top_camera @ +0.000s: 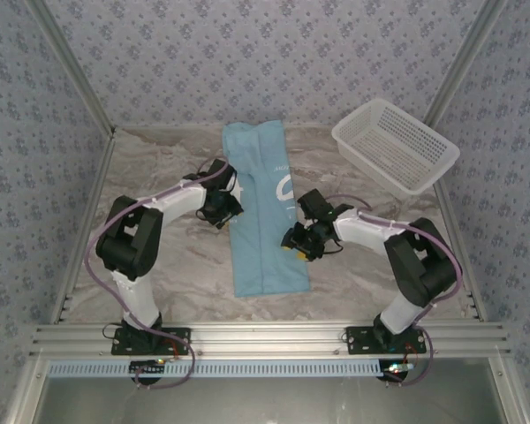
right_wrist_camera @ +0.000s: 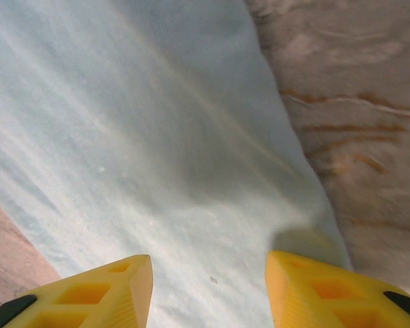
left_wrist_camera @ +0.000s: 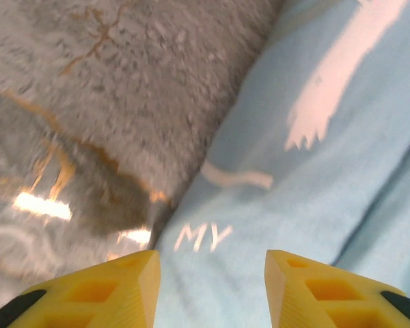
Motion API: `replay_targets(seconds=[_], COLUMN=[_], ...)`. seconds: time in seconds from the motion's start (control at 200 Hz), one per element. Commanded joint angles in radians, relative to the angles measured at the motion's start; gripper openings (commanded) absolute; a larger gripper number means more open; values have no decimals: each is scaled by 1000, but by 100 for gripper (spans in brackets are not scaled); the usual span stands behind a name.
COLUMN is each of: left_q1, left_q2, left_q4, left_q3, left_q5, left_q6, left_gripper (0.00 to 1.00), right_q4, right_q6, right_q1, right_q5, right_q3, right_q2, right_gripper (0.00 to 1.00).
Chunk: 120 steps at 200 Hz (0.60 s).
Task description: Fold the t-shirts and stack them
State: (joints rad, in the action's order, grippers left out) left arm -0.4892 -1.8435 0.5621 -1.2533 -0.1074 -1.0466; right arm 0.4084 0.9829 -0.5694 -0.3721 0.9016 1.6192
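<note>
Locate the t-shirt [top_camera: 263,212] at the centre of the counter [top_camera: 159,168]. It lies flat as a long, narrow light blue strip running from the far edge toward the near side. White lettering shows on its upper face.

Check the left gripper [top_camera: 223,210] at the left edge of the strip, about halfway along. In the left wrist view, the left gripper [left_wrist_camera: 212,263] has its jaws spread wide with nothing between them. Below them you see the cloth edge [left_wrist_camera: 314,205], small white "MY" print and bare counter [left_wrist_camera: 123,89].

Check the right gripper [top_camera: 293,238] at the right edge of the strip, slightly nearer than the left one. In the right wrist view, the right gripper [right_wrist_camera: 208,266] likewise has its jaws spread wide and holds nothing. They are over plain blue cloth [right_wrist_camera: 157,137], with the counter [right_wrist_camera: 342,102] to the right.

You cannot tell whether either gripper touches the cloth.

A white mesh basket [top_camera: 396,146] sits tilted at the far right corner, well apart from the t-shirt.
</note>
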Motion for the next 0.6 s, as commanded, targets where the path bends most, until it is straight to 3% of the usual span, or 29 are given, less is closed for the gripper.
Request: replay_targets(seconds=[0.0,0.195,0.315,0.46,0.595], left_q1=[-49,-201,-313,-341,-342], left_q2=[154,307,383,497,503], left_q4=[131,193,229,85,-31], left_q3=[30,258,377,555,628], left_q5=[50,-113,-148,-216,-258], left_q6=[14,-97,-157,-263,-310], left_gripper=[45,46,48,53,53], right_q4=[127,231,202,139,119], right_q6=[-30,-113,-118,-100,-48], right_q1=[43,114,102,64,41], right_q5=[-13,-68,-60,-54,-27], right_q3=[8,-80,-156,-235,-302], right_q2=[-104,-245,-318,-355,-397], right_gripper=[51,52,54,55,56])
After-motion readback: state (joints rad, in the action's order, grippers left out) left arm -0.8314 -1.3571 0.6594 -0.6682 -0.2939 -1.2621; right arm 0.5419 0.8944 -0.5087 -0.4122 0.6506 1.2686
